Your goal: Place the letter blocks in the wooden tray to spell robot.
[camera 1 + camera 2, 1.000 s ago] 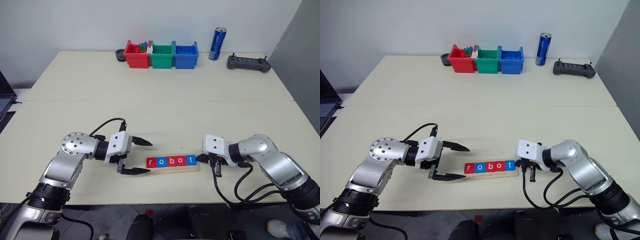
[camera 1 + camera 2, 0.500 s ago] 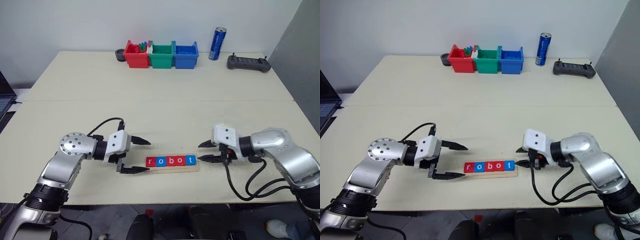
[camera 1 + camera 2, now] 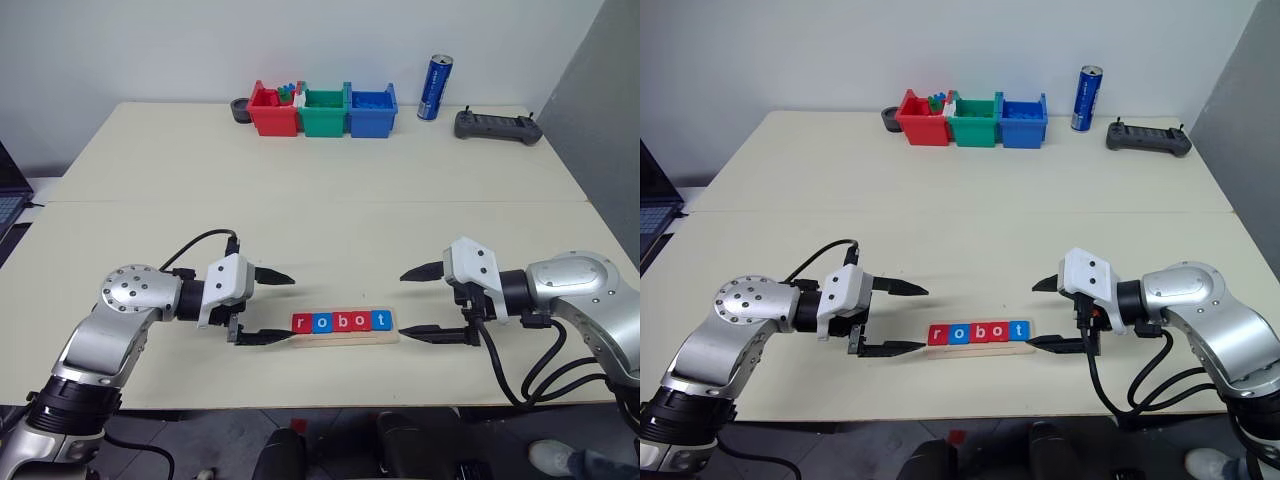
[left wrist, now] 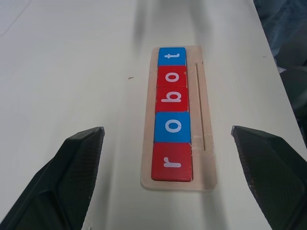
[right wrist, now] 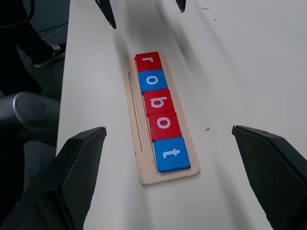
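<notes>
The blocks (image 3: 341,321) spell robot in the tray (image 3: 345,337) near the surface's front edge. My left gripper (image 3: 272,306) and right gripper (image 3: 424,301) gape wide, empty (one at each end). I'd lift both straight away, nudging nothing.

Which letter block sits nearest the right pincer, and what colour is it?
The blue t block, at the end of the row in the wooden tray facing the right pincer. The other blue block is an o, second from the far end.
</notes>
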